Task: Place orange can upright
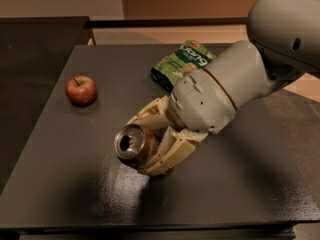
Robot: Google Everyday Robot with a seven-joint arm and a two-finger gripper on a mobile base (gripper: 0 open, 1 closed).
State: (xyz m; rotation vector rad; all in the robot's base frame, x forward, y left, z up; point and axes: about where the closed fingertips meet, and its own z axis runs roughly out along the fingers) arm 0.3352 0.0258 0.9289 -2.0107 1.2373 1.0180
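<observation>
While the orange can (134,143) is held tilted, partway to upright, near the front middle of the dark table (70,184), the gripper (142,145) has its jaws clamped on it, one on each side. The can's silver top faces left, toward the camera. A red apple (81,90) sits well apart on the left, and a green snack bag (182,64) lies behind the arm.

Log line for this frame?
gripper: table centre, shut on orange can | can: tilted, top toward camera | apple: left | green bag: behind
</observation>
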